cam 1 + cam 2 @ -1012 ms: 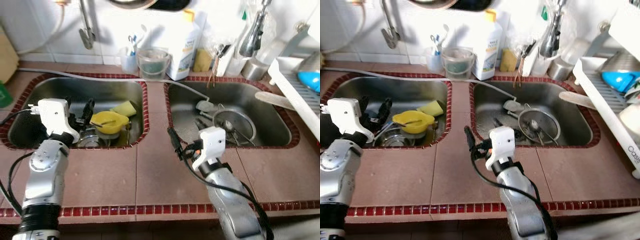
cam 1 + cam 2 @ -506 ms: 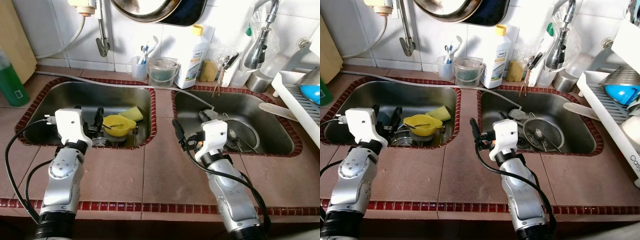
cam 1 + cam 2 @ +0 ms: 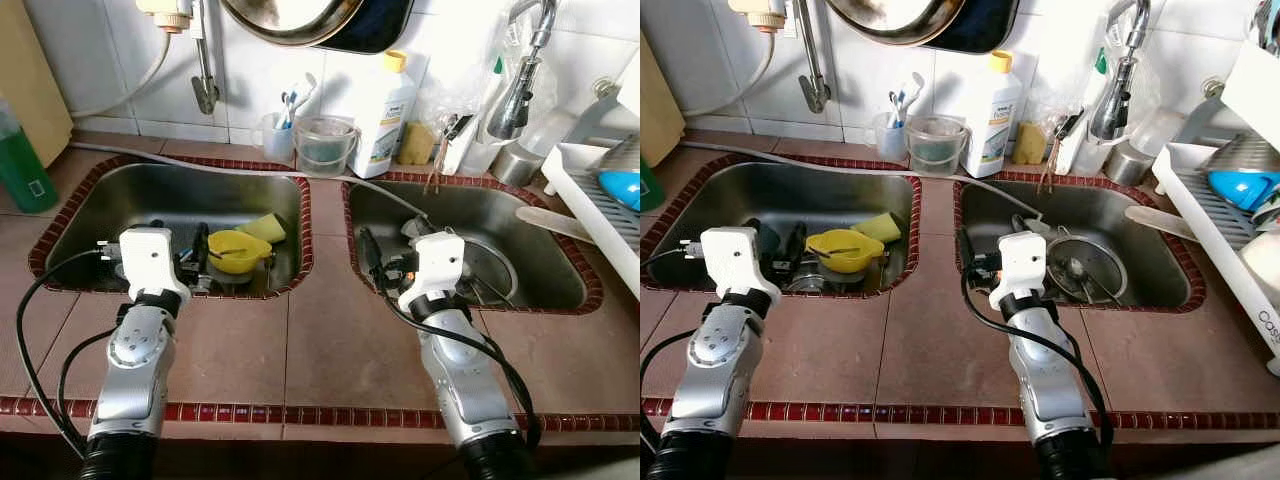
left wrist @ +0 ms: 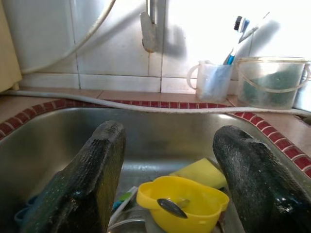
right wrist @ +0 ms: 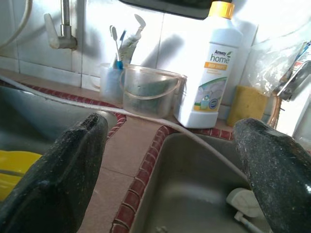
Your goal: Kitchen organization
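Two steel sinks: left sink (image 3: 120, 205), right sink (image 3: 540, 250), side by side in the tiled counter (image 3: 330, 330). In the left sink, one yellow bowl (image 3: 238, 250) with one spoon (image 4: 170, 207), one yellow sponge (image 3: 266, 227). At the counter's back edge: one toothbrush cup (image 3: 273, 135), one clear bucket (image 3: 324, 147), one white detergent bottle (image 3: 386, 105), one orange sponge (image 5: 249, 105). One green bottle (image 3: 20, 162) at the counter's left edge. One strainer (image 3: 1080, 265) in the right sink.

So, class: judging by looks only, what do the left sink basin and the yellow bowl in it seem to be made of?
Left sink basin: probably stainless steel, brushed grey with soft reflections. Yellow bowl: likely plastic, with uniform bright colour, a smooth dull sheen and a moulded pouring lip.
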